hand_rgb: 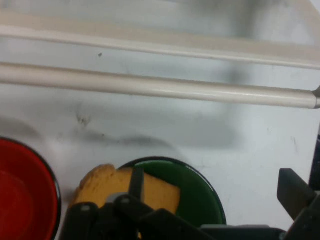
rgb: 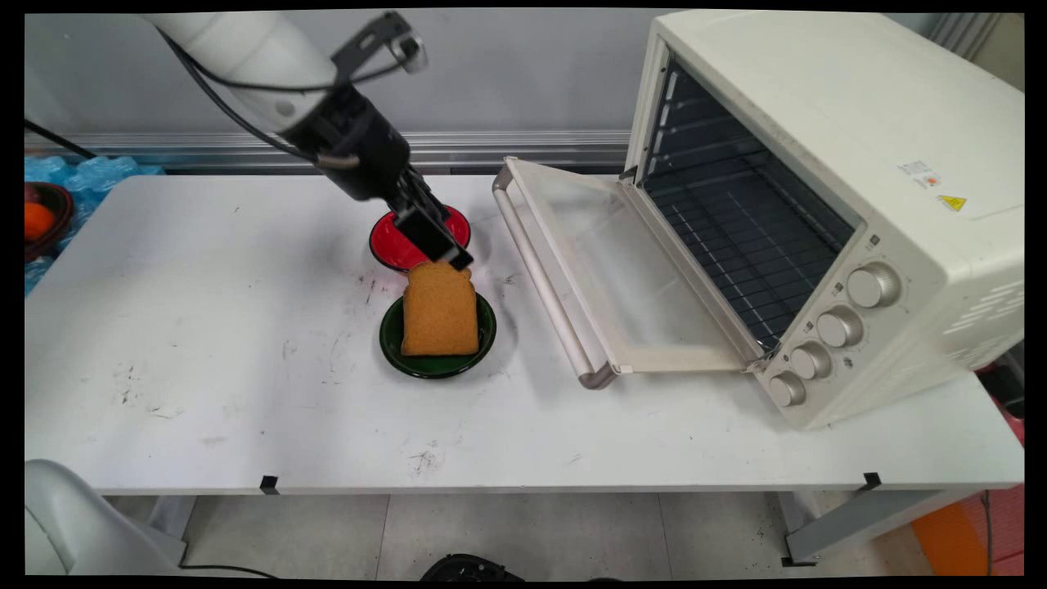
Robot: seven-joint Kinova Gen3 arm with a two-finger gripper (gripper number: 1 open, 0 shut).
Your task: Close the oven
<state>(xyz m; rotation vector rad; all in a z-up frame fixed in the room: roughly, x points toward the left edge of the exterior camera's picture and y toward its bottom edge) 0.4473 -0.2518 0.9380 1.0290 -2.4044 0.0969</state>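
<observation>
A slice of brown toast (rgb: 440, 311) lies on a dark green plate (rgb: 433, 362) near the middle of the table, its top edge reaching past the plate's far rim. My gripper (rgb: 448, 249) hangs just above that top edge, slanting down from the upper left. In the hand view the gripper (hand_rgb: 215, 186) is open wide: the left finger (hand_rgb: 136, 181) stands over the toast (hand_rgb: 97, 186), while the right finger (hand_rgb: 295, 192) is off beyond the green plate (hand_rgb: 200, 192). Nothing is held between them. A red bowl (rgb: 391, 242) sits just behind, partly hidden by the hand.
A cream toaster oven (rgb: 818, 123) stands at the right with its glass door (rgb: 622, 270) folded down flat; the door handle (rgb: 540, 270) lies close to the plate's right. A dark bowl with an orange (rgb: 37, 221) and blue packs (rgb: 90, 172) sit at the far left.
</observation>
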